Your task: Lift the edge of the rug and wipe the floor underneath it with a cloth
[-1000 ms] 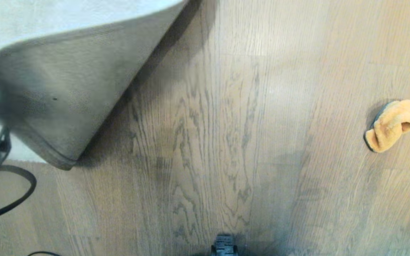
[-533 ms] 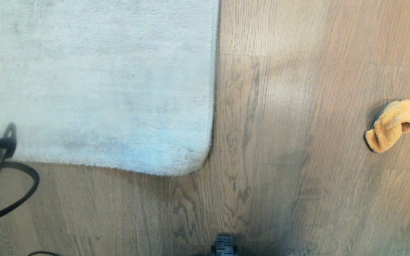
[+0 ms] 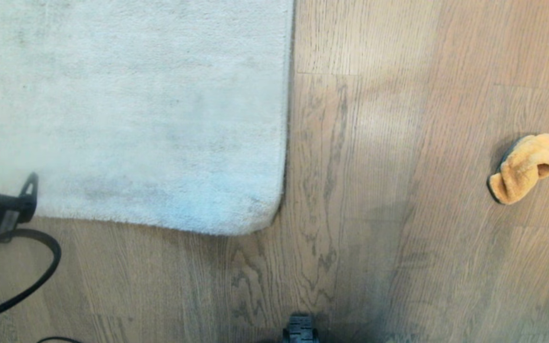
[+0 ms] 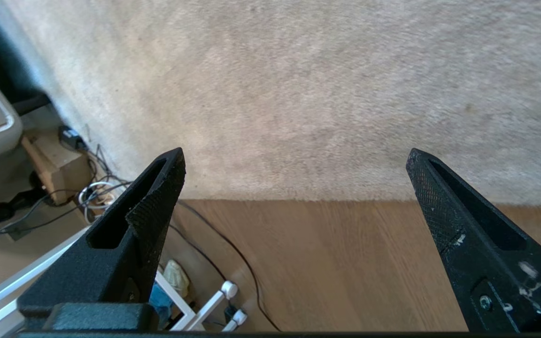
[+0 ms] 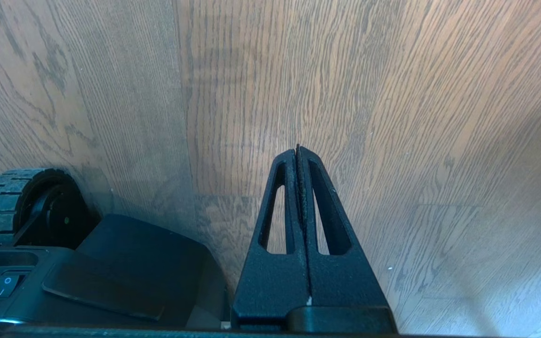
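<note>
- Brown wood-grain floor (image 3: 398,267) fills most of your head view, with the pale grey rug (image 3: 136,119) lying flat on it
- Your left gripper (image 4: 294,183) hangs with its jaws spread wide and nothing between them; the rug's near edge runs just past its fingertips
- Your right gripper (image 5: 297,188) is pressed fully closed on nothing, parked over bare planks beside the robot's base (image 5: 87,263)
- Well off from both grippers lies the orange cloth (image 3: 524,167), crumpled on the floor
- Expect the rug to be limp and floppy but weighty for its size, so pinch it right at the rim near the rounded corner
- Treat the cloth as light and squashy; bite into its thickest fold
</note>
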